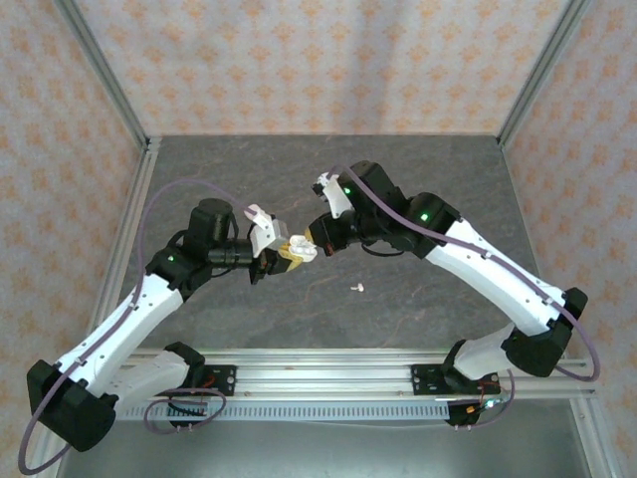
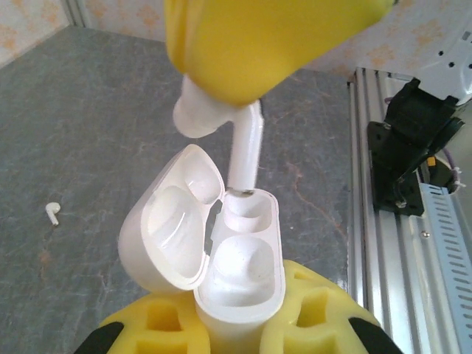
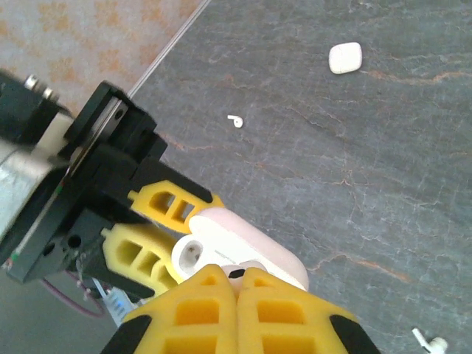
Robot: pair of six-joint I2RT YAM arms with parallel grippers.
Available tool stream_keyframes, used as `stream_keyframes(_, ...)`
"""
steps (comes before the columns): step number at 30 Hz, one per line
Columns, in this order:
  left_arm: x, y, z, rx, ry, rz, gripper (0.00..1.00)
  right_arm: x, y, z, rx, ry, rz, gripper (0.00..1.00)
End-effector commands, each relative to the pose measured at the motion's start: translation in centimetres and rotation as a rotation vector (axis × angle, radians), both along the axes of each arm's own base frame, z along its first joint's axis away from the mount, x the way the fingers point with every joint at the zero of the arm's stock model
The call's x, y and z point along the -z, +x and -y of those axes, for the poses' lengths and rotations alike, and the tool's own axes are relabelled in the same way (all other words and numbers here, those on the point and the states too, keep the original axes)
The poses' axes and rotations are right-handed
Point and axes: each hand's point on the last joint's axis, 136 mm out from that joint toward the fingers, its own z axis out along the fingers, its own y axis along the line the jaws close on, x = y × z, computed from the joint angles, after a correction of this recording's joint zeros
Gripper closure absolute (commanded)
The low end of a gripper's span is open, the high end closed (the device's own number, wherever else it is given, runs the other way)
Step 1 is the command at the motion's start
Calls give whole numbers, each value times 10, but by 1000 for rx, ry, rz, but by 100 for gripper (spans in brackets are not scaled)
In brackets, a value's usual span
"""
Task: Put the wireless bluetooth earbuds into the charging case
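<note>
1. The right gripper (image 2: 251, 44) has its yellow fingers (image 3: 199, 310) pressed together on the head of an earbud (image 2: 243, 140). The stem hangs straight down above the charging case (image 2: 243, 258), with its tip at the mouth of the case's far socket.
2. The left gripper (image 2: 240, 317) is clamped on the lower body of the charging case, one yellow finger (image 2: 313, 313) on each side. It holds the case upright and off the table (image 1: 199, 179). The lid stands hinged open, to the left in the left wrist view.
3. In the top view the two grippers meet tip to tip over the middle of the table, the right gripper (image 1: 314, 239) just beside the charging case (image 1: 299, 251).
4. A loose earbud (image 1: 358, 287) lies on the table well apart from the charging case, on the lid side in the left wrist view (image 2: 52, 213).
5. From the right wrist, a far earbud (image 3: 235, 119) lies on the table beyond the charging case (image 3: 243, 243). A near earbud (image 3: 431, 343) sits at the lower right corner. I cannot tell whether either is the loose earbud.
6. A closed white case (image 3: 345, 57) rests on the table farther from the charging case than the far earbud.
7. An aluminium rail (image 2: 376, 243) runs along the table's edge, on the charging case's side away from the lid.
</note>
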Motion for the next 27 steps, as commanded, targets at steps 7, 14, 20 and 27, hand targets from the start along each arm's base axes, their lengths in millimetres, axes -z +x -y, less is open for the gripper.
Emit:
stream_keyframes(7,-24,-16,6,107,-66,-64,100,-26,-16,17,-157,-80,202,99)
stream_keyframes(14,-33,-20,9,145,-85,-76,100,-24,-23,24,-216,-140,271,99)
stream_keyframes(20,-36,-25,9,166,-94,-91,100,-22,-28,28,-252,-166,294,99)
stream_keyframes(27,-41,-27,9,175,-104,-93,100,-19,-31,26,-288,-176,297,99)
